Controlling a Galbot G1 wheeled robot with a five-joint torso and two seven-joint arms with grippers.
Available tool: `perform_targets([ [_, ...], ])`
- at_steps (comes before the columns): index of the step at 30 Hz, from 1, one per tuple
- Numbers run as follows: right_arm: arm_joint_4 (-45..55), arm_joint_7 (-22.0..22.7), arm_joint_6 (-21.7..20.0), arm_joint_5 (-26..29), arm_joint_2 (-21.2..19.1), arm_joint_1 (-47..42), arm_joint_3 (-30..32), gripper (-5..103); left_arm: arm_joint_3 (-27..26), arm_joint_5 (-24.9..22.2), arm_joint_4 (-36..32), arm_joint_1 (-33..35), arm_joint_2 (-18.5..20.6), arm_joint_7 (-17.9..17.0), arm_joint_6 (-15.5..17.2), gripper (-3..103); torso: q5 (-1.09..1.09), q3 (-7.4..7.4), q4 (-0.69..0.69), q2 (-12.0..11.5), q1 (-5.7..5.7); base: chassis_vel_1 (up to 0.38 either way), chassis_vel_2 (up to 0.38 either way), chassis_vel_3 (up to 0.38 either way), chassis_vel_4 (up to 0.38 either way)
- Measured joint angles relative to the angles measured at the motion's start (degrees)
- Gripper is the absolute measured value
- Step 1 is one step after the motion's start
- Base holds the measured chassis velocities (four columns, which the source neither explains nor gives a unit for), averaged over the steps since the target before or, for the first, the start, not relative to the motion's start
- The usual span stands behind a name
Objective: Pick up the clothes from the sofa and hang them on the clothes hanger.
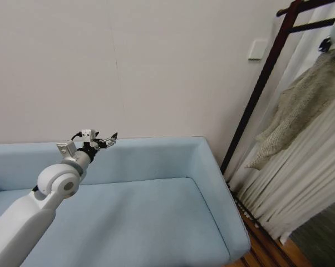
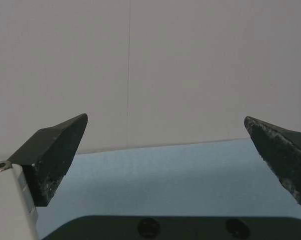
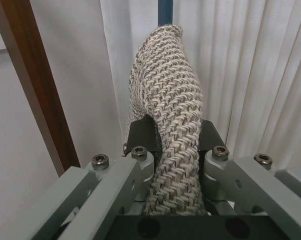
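Observation:
A grey knitted garment (image 1: 298, 108) hangs beside the dark wooden clothes rack (image 1: 260, 86) at the upper right. My right gripper (image 1: 333, 45) holds it by its top end. In the right wrist view the right gripper (image 3: 174, 137) is shut on the knit garment (image 3: 165, 75), whose top drapes against a blue rod (image 3: 165, 11), with the rack's brown post (image 3: 35, 85) alongside. My left gripper (image 1: 105, 142) hovers over the backrest of the light blue sofa (image 1: 156, 217), open with nothing in it. Its fingers (image 2: 55, 150) stand wide apart above the sofa's backrest (image 2: 190, 170).
White pleated curtains (image 1: 301, 183) hang behind the rack and reach the wooden floor (image 1: 267, 253) by the sofa's right end. A plain wall (image 1: 156, 67) with a small white switch plate (image 1: 257, 49) rises behind the sofa. The sofa seat is bare.

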Motion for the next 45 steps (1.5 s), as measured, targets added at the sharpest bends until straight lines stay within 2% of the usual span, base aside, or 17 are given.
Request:
perform_targets([
  [11, 0.8, -0.7, -0.2, -0.5, -1.0, -1.0, 0.9, 9, 0.3, 0.2, 0.4, -0.2, -0.2, 0.3, -0.2, 100, 0.0, 0.0, 0.0, 0.0, 0.0, 0.0, 0.0, 0.0, 0.0],
  [13, 1.3, -1.2, -0.3, -0.9, -1.5, -1.0, 0.9, 20, 0.6, 0.3, 0.4, -0.3, -0.2, 0.3, -0.2, 100, 0.03, 0.0, 0.0, 0.0, 0.0, 0.0, 0.0, 0.0, 0.0],
  [14, 1.3, -1.2, -0.3, -0.9, -1.5, -1.0, 0.9, 20, 0.6, 0.3, 0.4, -0.3, -0.2, 0.3, -0.2, 100, 0.03, 0.0, 0.0, 0.0, 0.0, 0.0, 0.0, 0.0, 0.0],
  [17, 2.0, -1.6, -0.4, -1.3, -2.0, -1.0, 0.9, 35, 0.9, 0.4, 0.5, -0.4, -0.5, 0.3, -0.2, 100, 0.02, 0.0, -0.01, 0.0, 0.0, 0.0, 0.0, 0.0, 0.0],
  [20, 2.6, -1.7, -0.4, -1.3, -2.4, -0.9, 0.9, 41, 0.9, 0.4, 0.4, -0.4, -0.6, 0.3, -0.2, 100, 0.02, 0.0, 0.0, 0.0, 0.0, 0.0, 0.0, 0.0, 0.0],
  [23, 3.5, -2.0, -0.5, -1.4, -2.9, -0.8, 1.1, 58, 1.0, 0.5, 0.3, -0.3, -0.7, 0.3, -0.2, 100, 0.02, 0.0, 0.0, 0.0, 0.0, 0.0, 0.0, 0.0, 0.0],
  [26, 3.9, -2.1, -0.6, -1.4, -3.1, -0.7, 1.3, 63, 1.0, 0.5, 0.3, -0.2, -0.7, 0.4, -0.2, 100, 0.02, 0.0, 0.0, 0.0, 0.0, 0.0, 0.0, 0.0, 0.0],
  [29, 4.8, -2.1, -0.7, -1.3, -3.6, -0.5, 1.4, 79, 1.0, 0.5, 0.2, -0.2, -0.7, 0.4, -0.3, 100, 0.02, 0.0, 0.0, 0.0, 0.0, 0.0, 0.0, 0.0, 0.0],
  [31, 5.2, -2.1, -0.7, -1.3, -3.9, -0.5, 1.4, 79, 1.0, 0.5, 0.2, -0.1, -0.7, 0.4, -0.3, 100, 0.02, 0.0, 0.0, 0.0, 0.0, 0.0, 0.0, 0.0, 0.0],
  [34, 7.4, -2.0, -0.9, -1.3, -4.6, 0.0, 1.5, 95, 1.0, 0.5, 0.0, -0.1, -0.8, 0.4, -0.3, 100, 0.02, 0.0, 0.0, 0.0, 0.0, 0.0, 0.0, 0.0, 0.0],
  [37, 8.8, -1.8, -1.3, -1.3, -5.1, 0.3, 1.7, 100, 1.0, 0.5, -0.1, -0.1, -0.9, 0.5, -0.4, 100, 0.01, 0.0, 0.0, 0.0, 0.0, 0.0, 0.0, 0.0, 0.0],
  [45, 13.8, -1.5, -2.0, -2.5, -8.6, 0.2, 1.8, 100, 0.3, 0.6, -0.5, 0.6, -1.1, 0.4, -0.5, 100, 0.02, 0.0, 0.0, 0.0, 0.0, 0.0, 0.0, 0.0, 0.0],
])
